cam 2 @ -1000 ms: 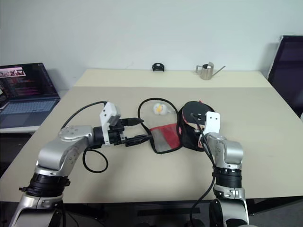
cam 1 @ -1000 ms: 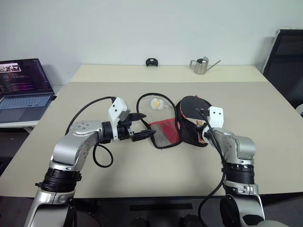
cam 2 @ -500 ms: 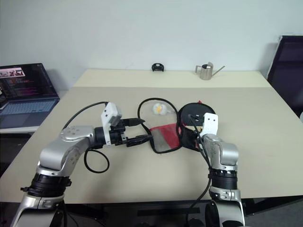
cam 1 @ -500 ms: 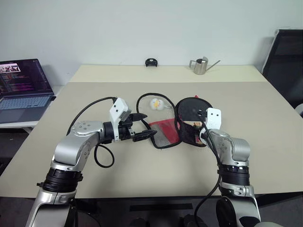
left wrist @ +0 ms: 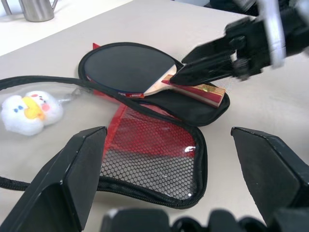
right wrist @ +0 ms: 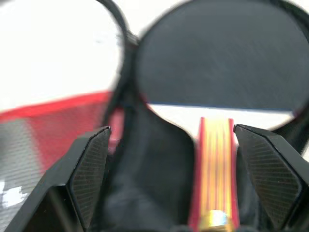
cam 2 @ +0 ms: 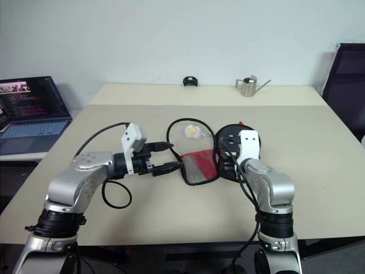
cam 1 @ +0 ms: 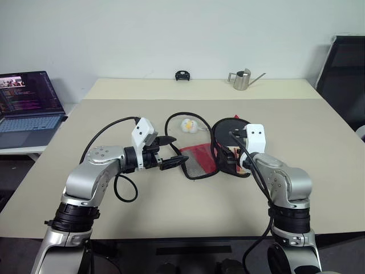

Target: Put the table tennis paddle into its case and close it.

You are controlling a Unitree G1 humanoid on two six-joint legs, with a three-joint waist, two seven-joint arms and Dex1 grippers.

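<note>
paddle (left wrist: 126, 67) lying on open case (left wrist: 159, 154), handle at about 5:30. right gripper (left wrist: 179, 67) wide, off handle; left gripper (cam 1: 169, 152) wide, empty. risk: handle overhanging, zip snagging on closing.

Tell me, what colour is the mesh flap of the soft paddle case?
The soft paddle case's mesh flap is red under black netting, clearest in the left wrist view.

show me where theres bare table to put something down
Bare table: the stretch right of the case, the strip between the case and the watering can at the back, and the left side toward the laptop. Crowded: the middle, with the open case, paddle, ball charm and both grippers.
</note>
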